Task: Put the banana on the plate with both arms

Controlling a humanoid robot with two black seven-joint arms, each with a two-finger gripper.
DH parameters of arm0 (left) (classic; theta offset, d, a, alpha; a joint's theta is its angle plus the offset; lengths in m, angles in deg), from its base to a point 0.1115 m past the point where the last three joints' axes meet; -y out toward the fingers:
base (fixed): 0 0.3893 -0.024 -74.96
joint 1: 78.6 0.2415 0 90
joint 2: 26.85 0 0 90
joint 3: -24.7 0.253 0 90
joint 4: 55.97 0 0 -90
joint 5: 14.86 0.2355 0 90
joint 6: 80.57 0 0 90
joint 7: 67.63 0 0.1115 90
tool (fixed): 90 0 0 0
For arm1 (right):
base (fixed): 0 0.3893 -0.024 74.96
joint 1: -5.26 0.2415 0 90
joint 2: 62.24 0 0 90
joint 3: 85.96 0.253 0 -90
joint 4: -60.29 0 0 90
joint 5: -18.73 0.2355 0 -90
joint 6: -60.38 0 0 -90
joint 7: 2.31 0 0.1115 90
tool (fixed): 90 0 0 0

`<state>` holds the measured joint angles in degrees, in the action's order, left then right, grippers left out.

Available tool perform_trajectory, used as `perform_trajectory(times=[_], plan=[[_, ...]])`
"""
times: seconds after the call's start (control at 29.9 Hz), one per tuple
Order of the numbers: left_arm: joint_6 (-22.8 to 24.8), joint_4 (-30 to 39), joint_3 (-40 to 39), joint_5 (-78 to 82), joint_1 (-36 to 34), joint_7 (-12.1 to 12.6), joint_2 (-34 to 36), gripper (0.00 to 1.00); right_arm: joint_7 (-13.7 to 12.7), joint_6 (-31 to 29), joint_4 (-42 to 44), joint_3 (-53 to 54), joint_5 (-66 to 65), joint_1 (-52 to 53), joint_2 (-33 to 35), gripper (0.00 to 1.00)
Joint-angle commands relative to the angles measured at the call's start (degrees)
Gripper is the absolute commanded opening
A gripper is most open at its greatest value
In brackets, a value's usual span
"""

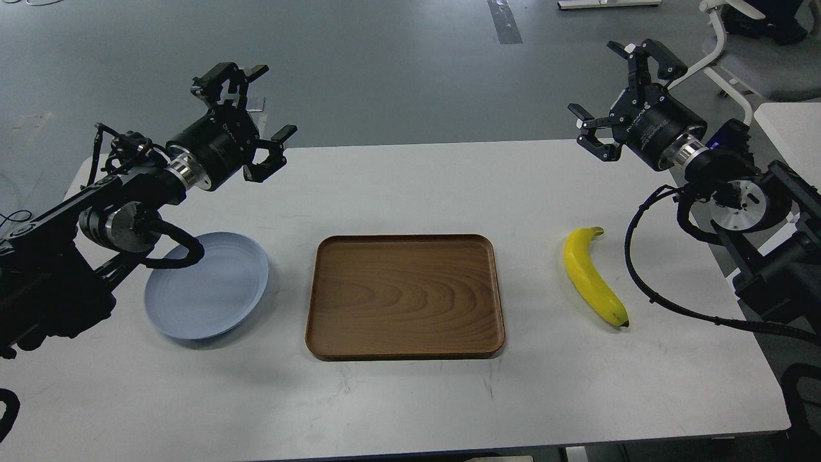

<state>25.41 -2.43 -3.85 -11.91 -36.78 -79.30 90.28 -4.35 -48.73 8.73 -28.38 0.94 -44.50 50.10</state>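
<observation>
Your banana lies right of frame on the table, long axis near-vertical, stem up, dark tip toward lower right. Plate sits left, tray centre. Left gripper and right gripper spread wide, holding nothing.

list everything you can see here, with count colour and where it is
banana: one, yellow, lying on the table's right part, untouched
plate: one, pale blue-grey, left part of the table, nothing on it
tray: one, brown wood, centre, between plate and banana
table: one, white
office chair: one, white and grey, on the floor at far right
left gripper: one, black, raised above the far left edge, jaws open
right gripper: one, black, raised above the far right edge, jaws open
</observation>
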Motion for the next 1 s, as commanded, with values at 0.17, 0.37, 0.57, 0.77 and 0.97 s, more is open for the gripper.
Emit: perform_trajectory(times=[0.17,0.37,0.57,0.77,0.97], plan=[[-0.3,-0.5,-0.5,-0.5,0.2,0.0,-2.3,0.98,0.2,0.1,-0.6,-0.2,-4.4,0.3,-3.1,1.00],[0.1,-0.9,-0.6,-0.6,1.2,-0.1,-1.6,0.98,-0.2,-1.5,-0.6,-0.3,-4.4,0.3,-3.3,1.00],[0.4,-0.7,-0.7,-0.6,3.8,-0.2,0.4,0.98,-0.5,-8.7,-0.9,0.8,-4.3,0.2,-2.9,1.00],[0.4,-0.6,-0.7,-0.6,4.4,-0.2,0.8,0.98,-0.5,-8.0,-0.8,2.5,-4.3,0.0,-2.7,1.00],[0.4,-0.8,-1.9,-0.7,4.7,-0.2,1.1,0.98,-1.4,-7.2,-0.9,3.6,-4.1,-0.2,-2.4,1.00]])
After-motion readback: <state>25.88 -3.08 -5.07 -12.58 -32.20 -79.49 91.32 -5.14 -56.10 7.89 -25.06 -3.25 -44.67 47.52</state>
